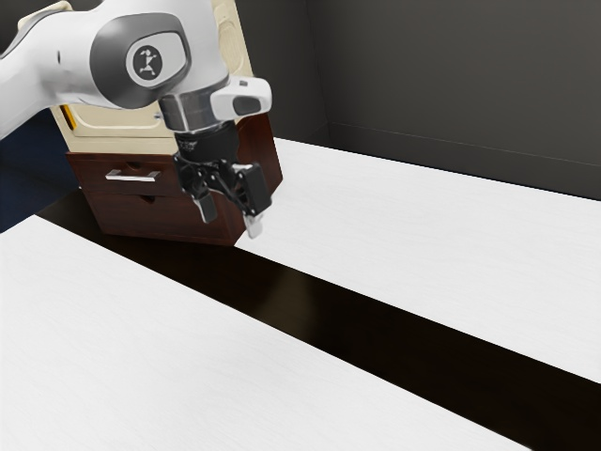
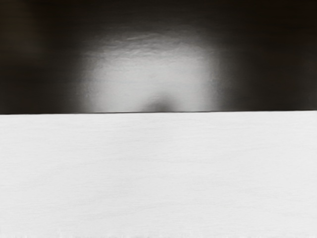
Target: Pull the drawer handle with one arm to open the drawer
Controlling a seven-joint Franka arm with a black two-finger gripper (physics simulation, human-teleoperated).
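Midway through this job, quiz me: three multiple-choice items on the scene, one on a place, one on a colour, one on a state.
1. Where is the handle?
A. On the dark strip
B. On the white surface
C. On the upper drawer front

2. What colour is that drawer front?
A. Dark reddish brown
B. White
C. Bright yellow

3. What state is the gripper in?
A. Shut on the handle
B. Open, holding nothing
C. Shut, with nothing between the fingers

Key:
1. C: the exterior view shows the metal bar across the upper front.
2. A: its wood looks dark reddish brown there.
3. B: the fingers stand apart with nothing gripped between them, away from the handle.
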